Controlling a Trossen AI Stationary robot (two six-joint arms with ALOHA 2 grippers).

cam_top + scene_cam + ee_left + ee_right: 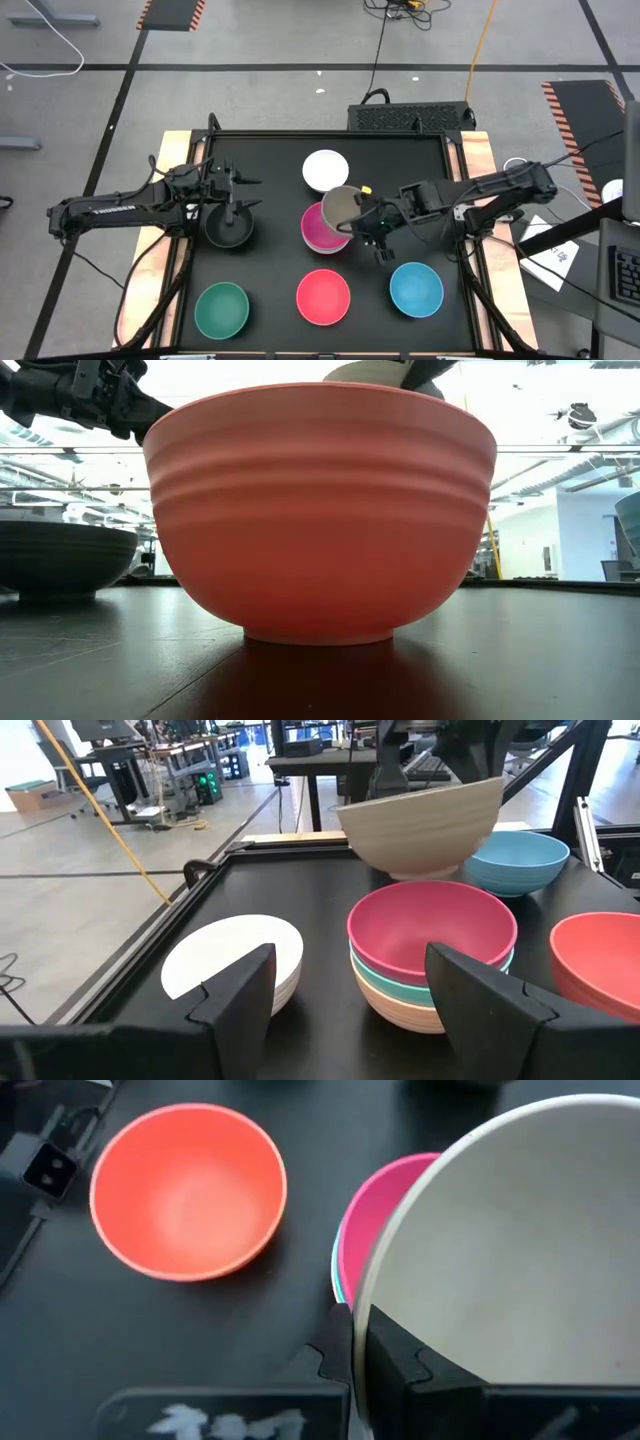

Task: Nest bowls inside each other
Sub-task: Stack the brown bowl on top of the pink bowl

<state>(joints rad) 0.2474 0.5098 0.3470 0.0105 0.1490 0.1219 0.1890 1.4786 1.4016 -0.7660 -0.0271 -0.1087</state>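
While the right gripper, jaws clenched on its thin rim, holds the taupe bowl above the mid-desk magenta stack, treat it as light, rigid and slippery.

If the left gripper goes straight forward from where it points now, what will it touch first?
Probably the magenta bowl on top of the stack, straight ahead between the open left gripper fingers. The white bowl lies slightly aside; depth is uncertain.

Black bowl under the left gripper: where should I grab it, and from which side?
Grip the black bowl by its rim, coming straight down. It sits upright and open, so one finger of the open left gripper can likely go inside the wall, one outside.
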